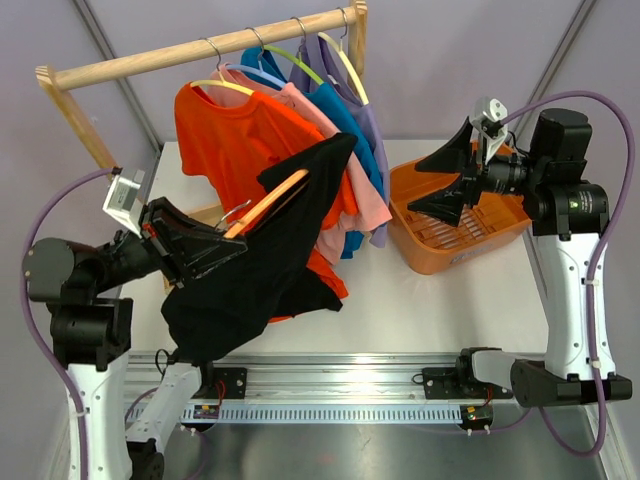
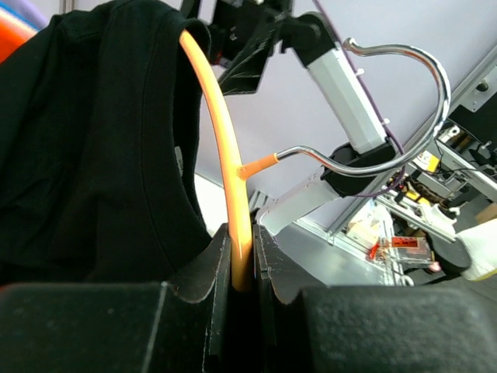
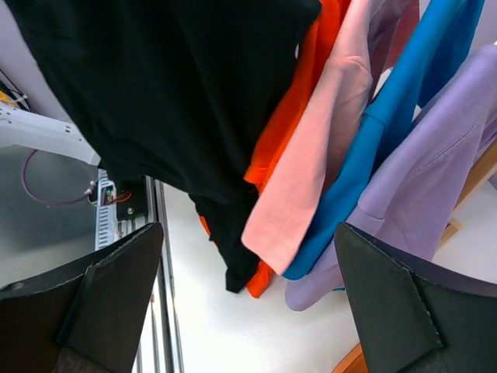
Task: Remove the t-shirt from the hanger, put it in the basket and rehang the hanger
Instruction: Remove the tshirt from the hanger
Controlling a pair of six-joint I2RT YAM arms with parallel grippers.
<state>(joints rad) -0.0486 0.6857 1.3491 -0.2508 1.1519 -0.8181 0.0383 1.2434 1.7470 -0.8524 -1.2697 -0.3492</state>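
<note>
1. Left wrist view: the left pincer is clamped on the orange hanger.
2. On that hanger the black t-shirt drapes, away from the wooden rail, leaving most of it bare.
3. Near the orange basket, the right pincer gapes wide, empty.

The black t-shirt fills the upper left. Right of it hang 4 more: orange shirt, pink shirt, blue shirt, lavender shirt. Below it, the right gripper gapes wide over the table.
</note>
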